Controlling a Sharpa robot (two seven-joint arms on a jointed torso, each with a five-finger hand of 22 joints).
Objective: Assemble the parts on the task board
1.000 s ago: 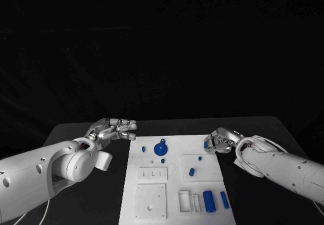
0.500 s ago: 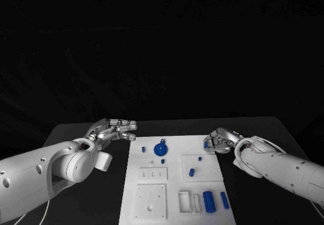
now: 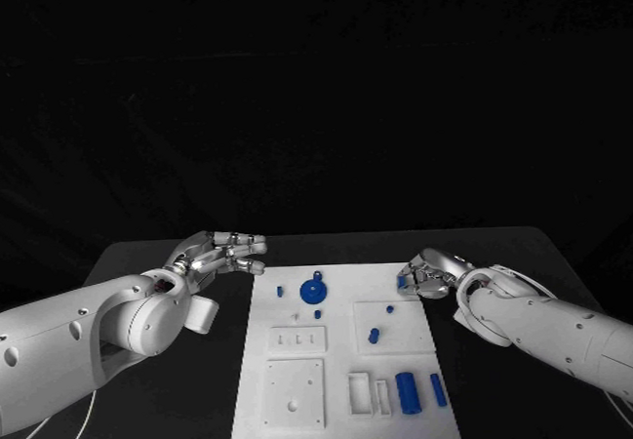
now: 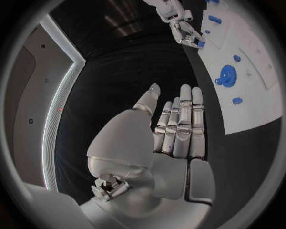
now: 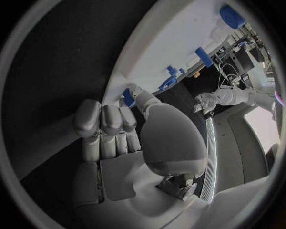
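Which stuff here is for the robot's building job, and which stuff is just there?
For the job:
- white task board
- blue gear-shaped part
- blue cylinder and blue bar at the board's near end
- small blue part pinched by the right hand
- left hand, holding nothing

Just there:
- black table

White task board [image 3: 343,375] w/ blue parts [image 3: 406,386], black table [image 3: 164,260], silver hands, white arms.
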